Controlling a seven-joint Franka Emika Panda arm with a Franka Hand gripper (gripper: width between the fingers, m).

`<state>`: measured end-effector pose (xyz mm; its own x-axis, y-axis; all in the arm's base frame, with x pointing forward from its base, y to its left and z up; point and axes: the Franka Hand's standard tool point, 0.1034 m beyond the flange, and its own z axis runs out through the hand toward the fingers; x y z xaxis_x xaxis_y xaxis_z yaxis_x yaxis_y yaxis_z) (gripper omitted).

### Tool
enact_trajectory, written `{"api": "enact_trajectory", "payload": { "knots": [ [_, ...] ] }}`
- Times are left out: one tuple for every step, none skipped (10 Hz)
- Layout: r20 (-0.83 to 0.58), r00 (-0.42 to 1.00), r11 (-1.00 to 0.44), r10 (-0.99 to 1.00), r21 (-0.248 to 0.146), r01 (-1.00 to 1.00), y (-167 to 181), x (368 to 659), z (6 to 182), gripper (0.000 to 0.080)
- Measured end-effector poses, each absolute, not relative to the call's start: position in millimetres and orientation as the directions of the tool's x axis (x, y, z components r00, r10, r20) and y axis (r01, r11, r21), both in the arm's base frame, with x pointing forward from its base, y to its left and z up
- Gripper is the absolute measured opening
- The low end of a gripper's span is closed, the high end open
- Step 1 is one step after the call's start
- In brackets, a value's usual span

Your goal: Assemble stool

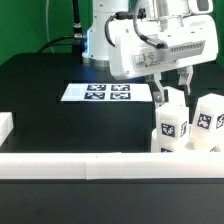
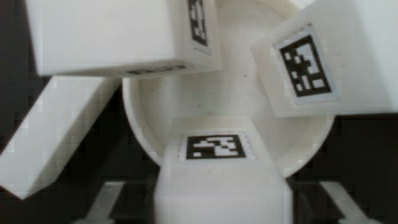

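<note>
1. The end effector (image 1: 172,88) hangs over the exterior view's right part of the black counter (image 1: 50,110), its fingers drawn close together, pinching an upright white stool leg (image 1: 171,118).
2. In the wrist view that leg (image 2: 217,175) stands between the fingers (image 2: 103,196) with a square tag facing the camera, over the round seat (image 2: 205,105).
3. Two more legs (image 1: 209,120) stand upright just beside the held one, on the exterior view's right, and look seated in the seat.
4. The marker board (image 1: 108,93) lies flat behind, nearer the middle.
5. A long white rail (image 1: 100,166) runs along the front edge.
</note>
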<state>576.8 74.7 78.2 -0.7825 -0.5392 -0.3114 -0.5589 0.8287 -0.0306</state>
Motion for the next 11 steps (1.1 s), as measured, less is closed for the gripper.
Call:
{"api": "enact_trajectory", "payload": {
  "knots": [
    [-0.315,-0.785,0.832,-0.533,-0.028,-0.554,77.0,576.1,78.1,0.0337],
    [-0.32,-0.791,0.839,-0.522,-0.022,-0.544,76.6,575.8,78.2,0.0337],
    [-0.319,-0.767,0.816,-0.556,-0.035,-0.577,77.0,575.7,78.0,0.0337],
    [-0.32,-0.767,0.816,-0.556,-0.035,-0.577,76.9,575.9,78.6,0.0453],
    [-0.329,-0.756,0.808,-0.566,-0.041,-0.588,76.8,575.8,85.6,0.0453],
    [-0.345,-0.746,0.804,-0.569,-0.043,-0.593,77.4,573.3,98.7,0.0576],
    [-0.36,-0.738,0.8,-0.571,-0.043,-0.599,77.9,570.0,110.5,0.0634],
    [-0.368,-0.735,0.8,-0.569,-0.042,-0.598,78.5,569.8,115.9,0.0645],
    [-0.362,-0.737,0.8,-0.571,-0.042,-0.599,78.0,568.9,112.5,0.0645],
    [-0.36,-0.737,0.799,-0.572,-0.041,-0.6,78.1,568.5,111.5,0.0649],
    [-0.36,-0.737,0.799,-0.572,-0.041,-0.6,78.1,568.5,111.5,0.0649]
  ]
}}
